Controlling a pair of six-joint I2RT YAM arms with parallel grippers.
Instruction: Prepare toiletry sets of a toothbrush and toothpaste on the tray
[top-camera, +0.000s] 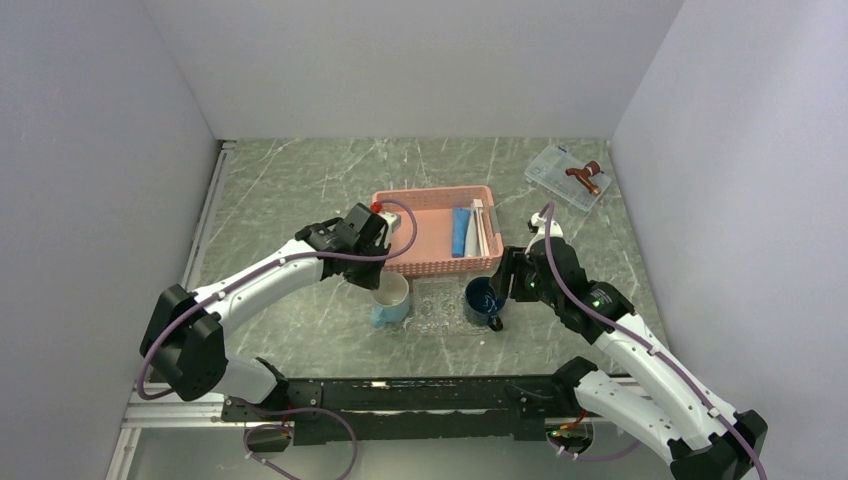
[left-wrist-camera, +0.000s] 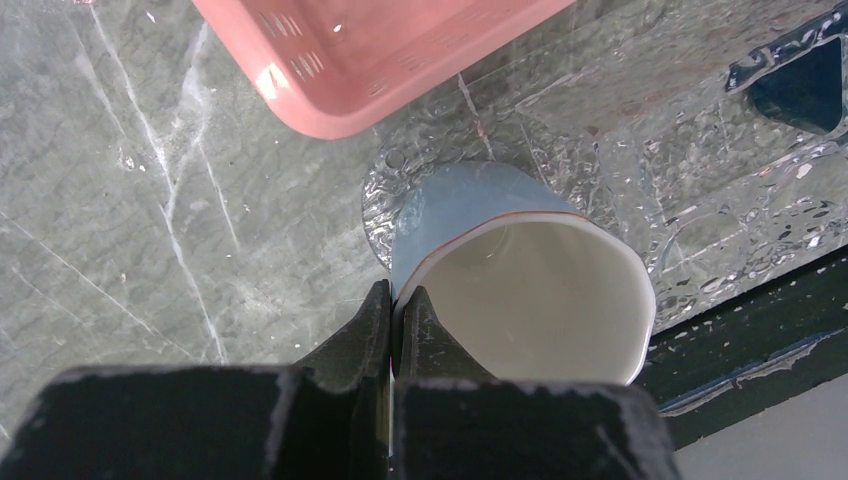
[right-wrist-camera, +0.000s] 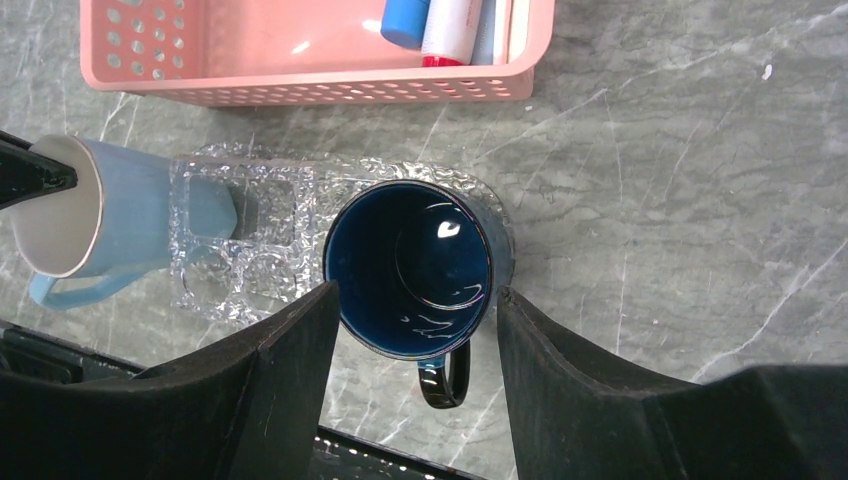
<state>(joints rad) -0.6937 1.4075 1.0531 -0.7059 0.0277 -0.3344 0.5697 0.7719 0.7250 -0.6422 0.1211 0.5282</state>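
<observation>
while left claw (left-wrist-camera: 393, 297) pinches tilted pale mug (left-wrist-camera: 455, 205) and right claw (right-wrist-camera: 415, 297) hovers open over dark mug (right-wrist-camera: 410, 262) on tray (right-wrist-camera: 272, 200), next fetch toothbrush (top-camera: 482, 230) at twelve o'clock.

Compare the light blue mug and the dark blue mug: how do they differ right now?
The light blue mug is tilted, white inside; the dark blue mug stands upright, dark inside. The left gripper pinches the light blue mug's rim; the right gripper hovers part open above the dark blue mug. Both empty, on the tray.
</observation>
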